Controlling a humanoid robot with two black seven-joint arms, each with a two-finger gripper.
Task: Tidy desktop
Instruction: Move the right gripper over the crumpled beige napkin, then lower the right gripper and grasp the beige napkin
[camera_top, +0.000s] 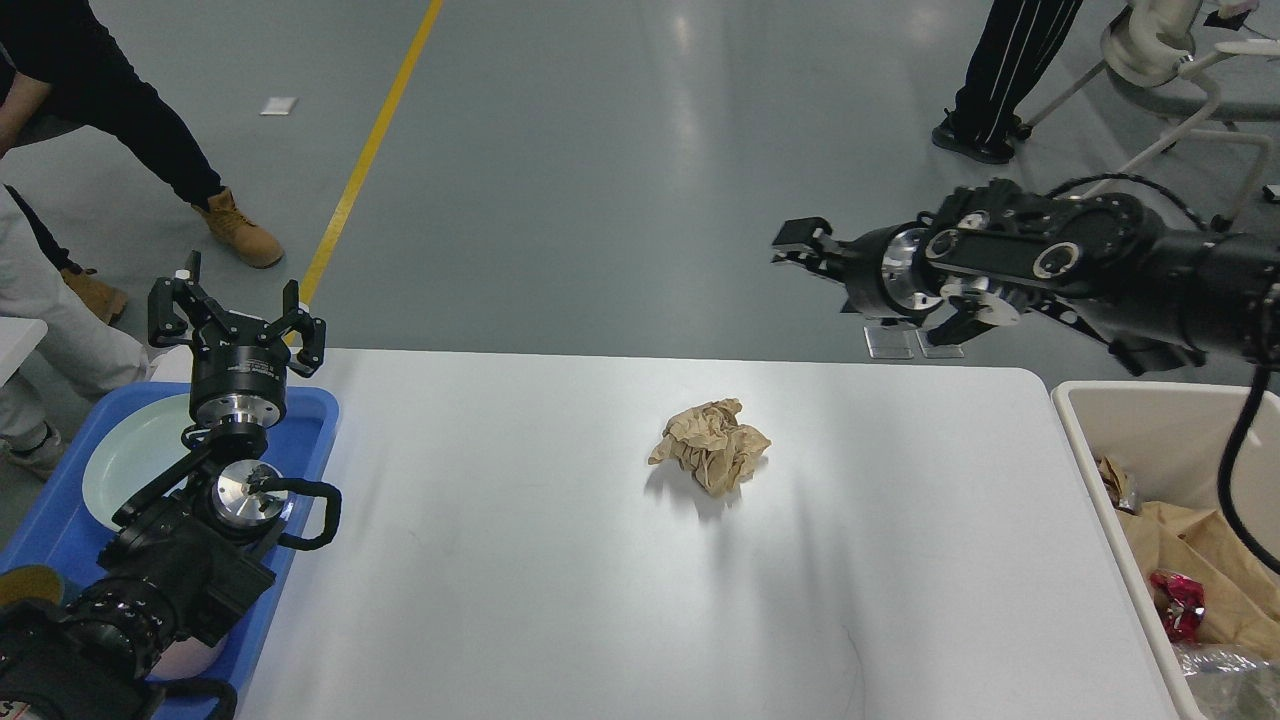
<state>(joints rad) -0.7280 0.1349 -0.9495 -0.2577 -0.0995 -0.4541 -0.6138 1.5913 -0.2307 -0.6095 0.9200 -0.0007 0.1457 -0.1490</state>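
crumpled brown paper ball (711, 444) sits mid desktop (520, 560), nothing touching it. left gripper (236, 318) hangs over the blue tray (300, 420), fingers spread apart. right gripper (805, 246) is up beyond the far edge, can't tell its fingers.

A crumpled paper (711, 444) lies mid-desktop (520, 580). At nine o'clock, a tray (60, 530) holds a plate (125, 455). At three o'clock, a bin (1120, 420) holds trash.

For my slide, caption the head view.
Crumpled paper alone on desktop; right end effector raised above the far edge.
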